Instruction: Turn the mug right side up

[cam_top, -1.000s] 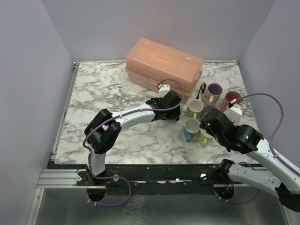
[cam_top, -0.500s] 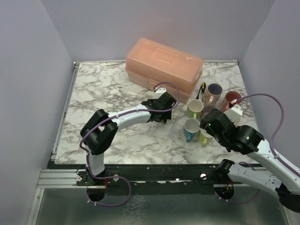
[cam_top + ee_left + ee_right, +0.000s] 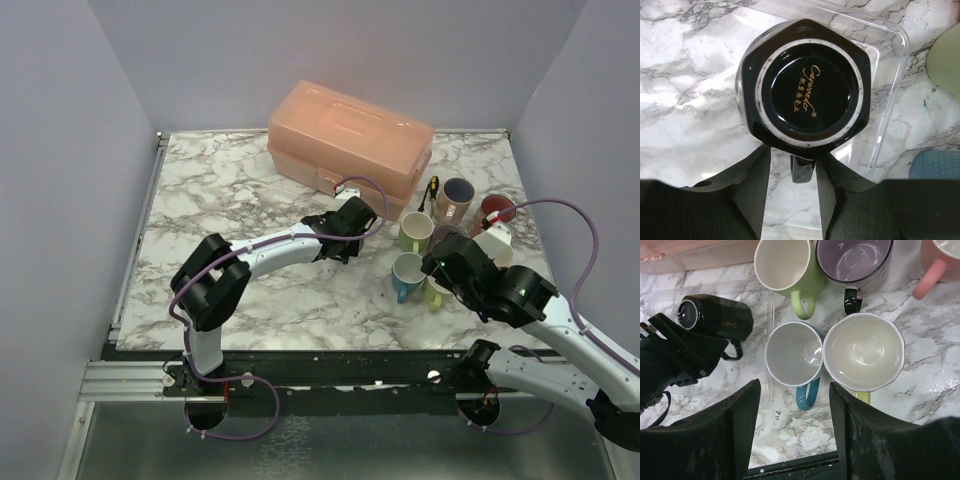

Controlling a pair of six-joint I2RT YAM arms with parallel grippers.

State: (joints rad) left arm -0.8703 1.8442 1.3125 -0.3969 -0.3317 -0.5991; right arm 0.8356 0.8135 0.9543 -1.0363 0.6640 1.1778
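A black mug (image 3: pixel 810 90) stands upside down on a clear plastic tray (image 3: pixel 890 65), its ringed base with gold lettering facing up. Its handle (image 3: pixel 802 172) points toward my left gripper (image 3: pixel 793 165). The jaws reach down either side of that handle; the right finger is close against it and a gap shows on the left. In the top view the left gripper (image 3: pixel 345 226) covers the mug. The right wrist view shows the black mug (image 3: pixel 720 317) at the left. My right gripper (image 3: pixel 794 395) hangs open over the upright mugs with nothing in it.
An orange toolbox (image 3: pixel 350 145) sits behind the left gripper. To the right stands a cluster of upright mugs: green (image 3: pixel 782 265), blue-handled (image 3: pixel 792 355), cream with a yellow handle (image 3: pixel 862 352), purple (image 3: pixel 852 257) and pink (image 3: pixel 495 210). A screwdriver (image 3: pixel 430 190) lies near the toolbox.
The left gripper has drawn back slightly to the left and its jaws have narrowed around the black mug's handle. The right arm has barely shifted.
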